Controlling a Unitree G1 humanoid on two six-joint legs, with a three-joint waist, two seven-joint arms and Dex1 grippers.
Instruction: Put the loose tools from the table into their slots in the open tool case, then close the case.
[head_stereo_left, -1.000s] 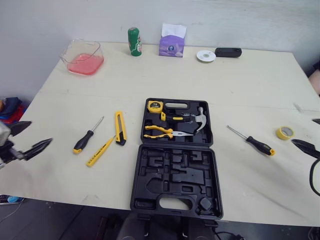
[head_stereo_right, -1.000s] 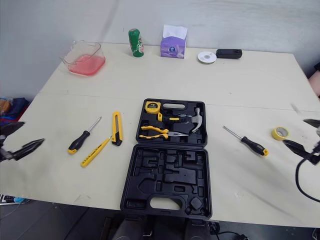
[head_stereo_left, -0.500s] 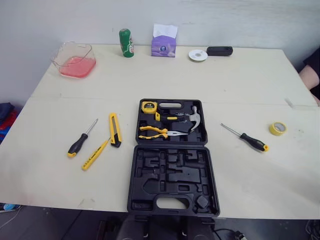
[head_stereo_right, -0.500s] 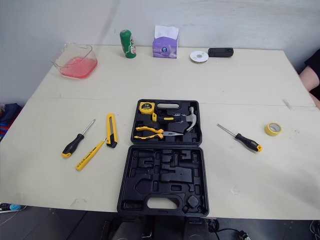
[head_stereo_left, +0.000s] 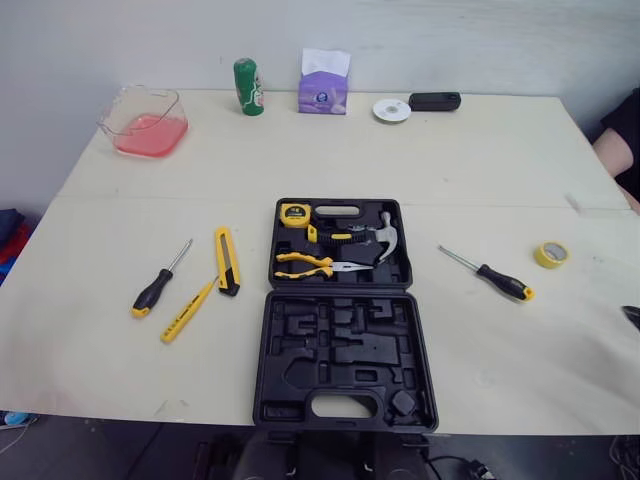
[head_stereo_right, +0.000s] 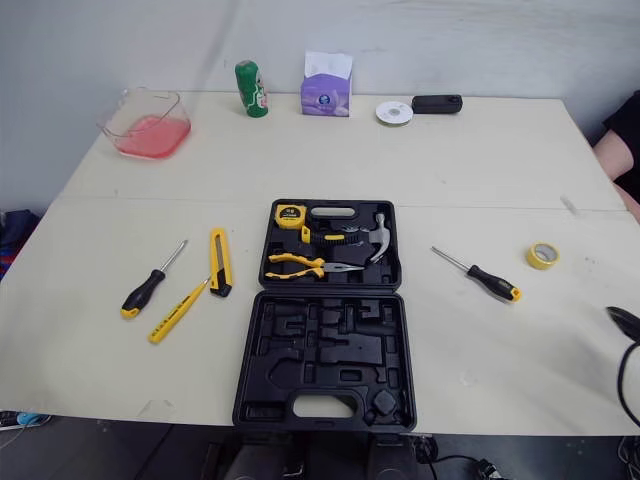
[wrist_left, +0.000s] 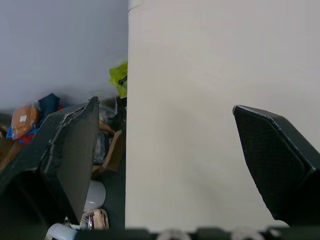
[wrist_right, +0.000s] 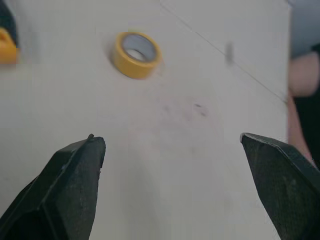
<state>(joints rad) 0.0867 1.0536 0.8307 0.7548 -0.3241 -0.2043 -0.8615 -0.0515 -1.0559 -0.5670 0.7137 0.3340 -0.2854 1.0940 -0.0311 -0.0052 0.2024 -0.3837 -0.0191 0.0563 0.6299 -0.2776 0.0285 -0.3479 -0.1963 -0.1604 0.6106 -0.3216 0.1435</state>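
– Fingers (wrist_left: 70, 150) spread wide on left gripper (wrist_left: 164, 105), empty, over table (head_stereo_left: 480, 160) edge. Right gripper (wrist_right: 167, 136) splayed too, near tape roll (wrist_right: 136, 54).
– Tools?
– I see tool case (head_stereo_left: 340, 345) open mid-table. Black screwdriver (head_stereo_left: 155, 290), yellow screwdriver (head_stereo_left: 187, 311) and knife (head_stereo_left: 228, 262) lie left; long screwdriver (head_stereo_left: 495, 277) right.

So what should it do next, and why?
Probably reach the right gripper toward the screwdriver lying to the right of the open case. That gripper is open, holds nothing, and hovers near the tape roll, so this loose tool looks like the nearest one to pick up.
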